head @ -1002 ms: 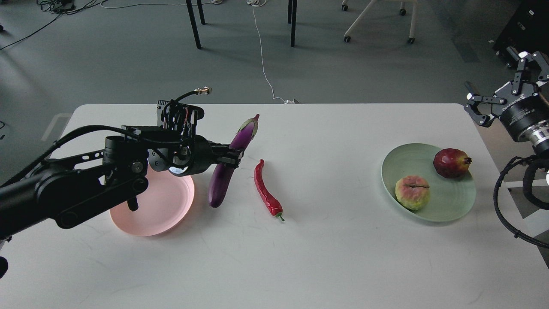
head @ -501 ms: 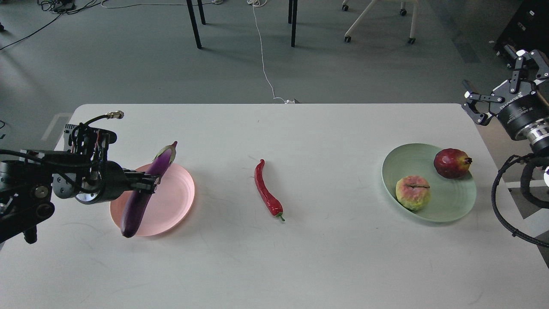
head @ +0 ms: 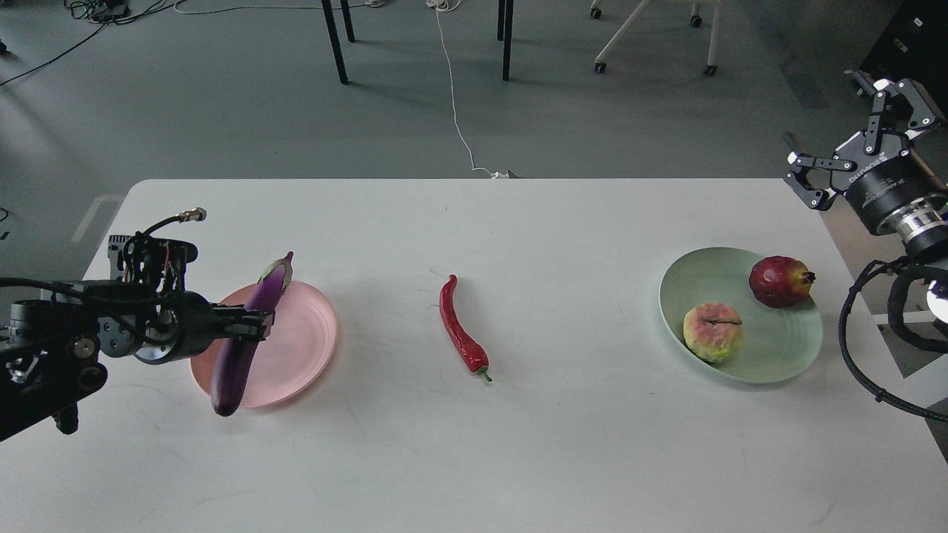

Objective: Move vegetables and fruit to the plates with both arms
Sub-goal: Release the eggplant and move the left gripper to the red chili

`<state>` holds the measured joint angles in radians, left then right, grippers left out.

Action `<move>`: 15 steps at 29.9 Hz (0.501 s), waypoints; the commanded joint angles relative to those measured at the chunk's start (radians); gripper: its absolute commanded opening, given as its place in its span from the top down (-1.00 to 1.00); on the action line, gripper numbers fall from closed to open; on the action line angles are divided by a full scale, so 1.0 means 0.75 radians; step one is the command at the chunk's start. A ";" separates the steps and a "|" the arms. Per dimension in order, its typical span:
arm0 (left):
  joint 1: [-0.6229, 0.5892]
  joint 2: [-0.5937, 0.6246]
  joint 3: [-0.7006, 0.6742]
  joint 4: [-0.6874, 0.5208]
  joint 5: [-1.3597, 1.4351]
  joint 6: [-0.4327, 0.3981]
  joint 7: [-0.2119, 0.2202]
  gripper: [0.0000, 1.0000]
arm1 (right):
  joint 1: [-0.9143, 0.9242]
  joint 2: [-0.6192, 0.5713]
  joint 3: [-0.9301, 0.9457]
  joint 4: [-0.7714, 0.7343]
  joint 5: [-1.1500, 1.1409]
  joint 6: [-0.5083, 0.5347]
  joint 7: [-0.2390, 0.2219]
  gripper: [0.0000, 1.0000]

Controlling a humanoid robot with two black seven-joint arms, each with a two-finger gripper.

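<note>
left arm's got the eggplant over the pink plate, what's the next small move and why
Probably lower the left gripper a little and open its jaws. It is shut on the eggplant, which hangs tilted over the pink plate with its lower end near the plate's front-left rim. A slight shift toward the plate's middle first may keep it from rolling off onto the table.

White table [head: 518, 444] w/ rounded corners fills the near half, matte, faint scuffs, soft even light. Beyond it grey floor [head: 222, 111]; a white cable [head: 453, 96] runs from far centre to the table's far edge, black cables [head: 96, 11] far left. Black table legs [head: 335, 44] far centre, white wheeled chair base [head: 652, 37] far right, dark cabinet [head: 907, 44] at right edge.
</note>
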<state>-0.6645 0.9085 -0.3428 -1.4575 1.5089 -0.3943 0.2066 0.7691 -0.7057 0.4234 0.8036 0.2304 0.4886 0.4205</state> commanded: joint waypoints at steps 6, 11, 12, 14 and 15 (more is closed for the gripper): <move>-0.065 -0.025 -0.007 0.000 0.005 -0.014 -0.001 -0.48 | -0.011 -0.004 -0.006 -0.002 0.000 0.000 0.002 -0.99; -0.267 -0.225 0.015 0.002 0.007 -0.020 0.017 -0.48 | -0.050 -0.035 0.006 -0.002 0.002 0.000 0.006 -0.99; -0.286 -0.266 0.017 0.006 0.009 -0.022 0.029 -0.48 | -0.056 -0.049 0.010 -0.002 0.002 0.000 0.006 -0.99; -0.306 -0.350 0.019 0.029 0.025 -0.026 0.076 -0.48 | -0.060 -0.071 0.014 0.000 0.002 0.000 0.008 -0.99; -0.321 -0.409 0.032 0.051 0.046 -0.037 0.103 -0.48 | -0.064 -0.078 0.014 0.000 0.002 0.000 0.008 -0.99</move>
<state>-0.8753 0.6992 -0.3312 -1.4482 1.5192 -0.4110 0.2391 0.7283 -0.7456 0.4313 0.8020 0.2307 0.4886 0.4253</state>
